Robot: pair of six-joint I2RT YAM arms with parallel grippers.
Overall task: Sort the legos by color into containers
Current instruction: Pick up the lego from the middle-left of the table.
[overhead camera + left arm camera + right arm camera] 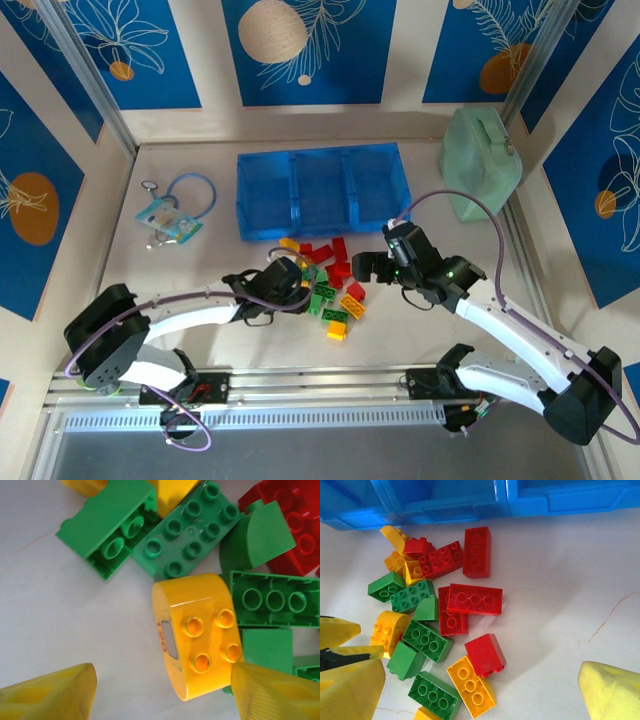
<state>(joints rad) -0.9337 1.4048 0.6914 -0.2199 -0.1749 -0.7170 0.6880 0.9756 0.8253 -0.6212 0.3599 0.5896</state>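
The legos [332, 288] lie in a loose pile of red, green and yellow bricks on the table, just in front of the blue tray of containers [322, 190]. My left gripper [303, 287] is down at the pile's left side, open. Its fingers straddle a rounded yellow brick [200, 635]: the right fingertip [270, 695] is at the brick's corner and the left fingertip [50, 695] is well apart. My right gripper [480, 692] hovers open above the pile's right side, over a red brick [485, 655] and a yellow brick [470, 686].
A pale green lidded box [480, 165] stands at the back right beside the tray. A blue cord with a small card [172, 215] lies at the back left. Panel walls close in the table on three sides.
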